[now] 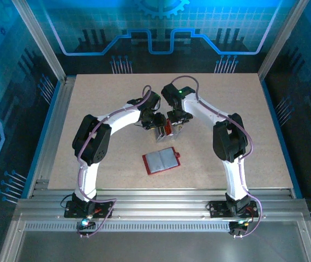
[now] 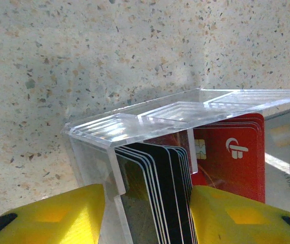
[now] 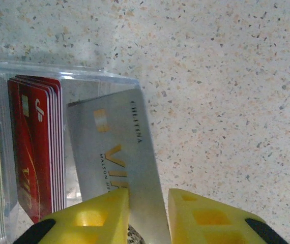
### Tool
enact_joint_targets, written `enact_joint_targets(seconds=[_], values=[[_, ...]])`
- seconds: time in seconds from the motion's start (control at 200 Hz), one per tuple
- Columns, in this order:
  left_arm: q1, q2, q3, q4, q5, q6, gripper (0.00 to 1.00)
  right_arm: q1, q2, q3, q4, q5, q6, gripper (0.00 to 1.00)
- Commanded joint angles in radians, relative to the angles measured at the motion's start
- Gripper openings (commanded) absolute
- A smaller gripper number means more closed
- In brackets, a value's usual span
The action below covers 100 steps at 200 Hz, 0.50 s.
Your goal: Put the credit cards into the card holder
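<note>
The card holder (image 1: 162,161) is a red wallet lying open on the table, its grey sleeves facing up. Just behind it stands a clear acrylic rack (image 1: 162,131) holding the credit cards. My left gripper (image 2: 147,203) is part open at the rack's end compartment, around the black cards (image 2: 160,193). Red cards (image 2: 231,152) fill the middle slot. A silver card (image 3: 114,137) leans tilted in the far slot. My right gripper (image 3: 147,195) straddles this silver card. Its left finger (image 3: 99,213) touches the card and a thin gap remains at the right finger (image 3: 201,213).
Both arms meet over the rack (image 3: 84,76) in mid-table, the left gripper (image 1: 156,121) and right gripper (image 1: 173,123) close together. Speckled tabletop (image 1: 243,120) stretches on all sides. A metal rail (image 1: 155,194) borders the near edge.
</note>
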Motion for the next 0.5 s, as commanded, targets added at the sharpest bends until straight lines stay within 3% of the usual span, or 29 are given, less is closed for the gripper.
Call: enact_joint_targets(seconds=[0.0,0.28,0.495], values=[[0.007,0.066,-0.040,-0.049,-0.025,0.011,0.49,0.007,-0.037,0.041,-0.050,0.027,-0.011,0.27],[0.011,0.067,-0.040,-0.045,-0.019,0.011,0.49,0.012,-0.022,0.051,-0.049,-0.007,-0.020,0.17],[0.013,0.066,-0.046,-0.041,-0.015,0.010,0.49,0.011,0.008,0.066,-0.057,-0.007,-0.010,0.34]])
